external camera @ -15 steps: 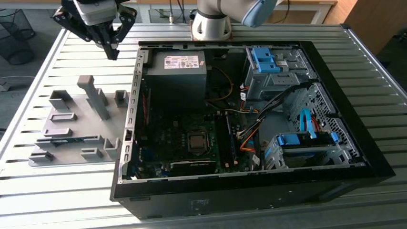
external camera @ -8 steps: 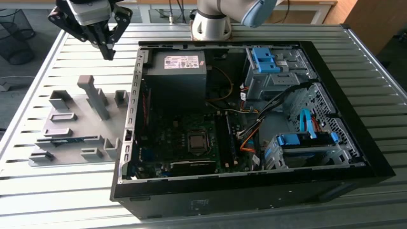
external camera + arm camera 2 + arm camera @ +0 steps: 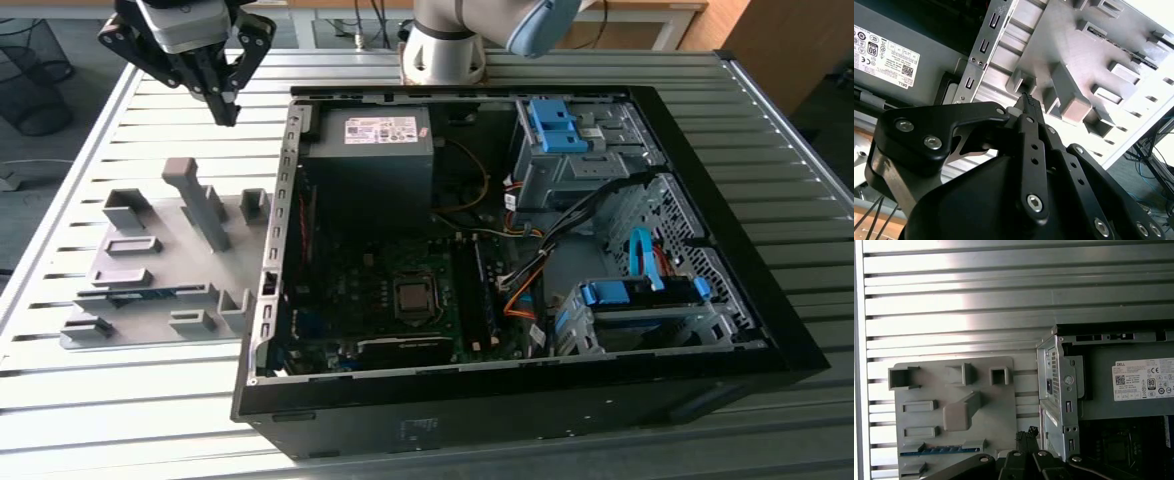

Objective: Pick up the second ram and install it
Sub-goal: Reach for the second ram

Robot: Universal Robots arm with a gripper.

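We judged the work to be at its first step, the reach for the stick. The gripper [image 3: 224,100] hung in the air above the slatted metal table [image 3: 160,420], near the back corner of the open computer case [image 3: 534,420] and not far from the grey holder [image 3: 999,410] that lay beside the case on the exterior view's left. In both wrist views its fingers looked pressed together, with nothing between them.

The second ram [image 3: 936,451] had not been picked up. We saw it as a thin blue-green strip standing on its long edge in a groove of the holder, at the holder's end farthest from the gripper, with grey blocks close beside it.

Inside the case, the long black memory slots [image 3: 477,290] ran beside the processor socket on the motherboard [image 3: 387,270]. We could not tell whether either slot held a stick.

In our judgement, a grasp from here would call for the fingers to spread, line up across the thin stick and clear the blocks, since a skewed pinch could jam it in its groove.
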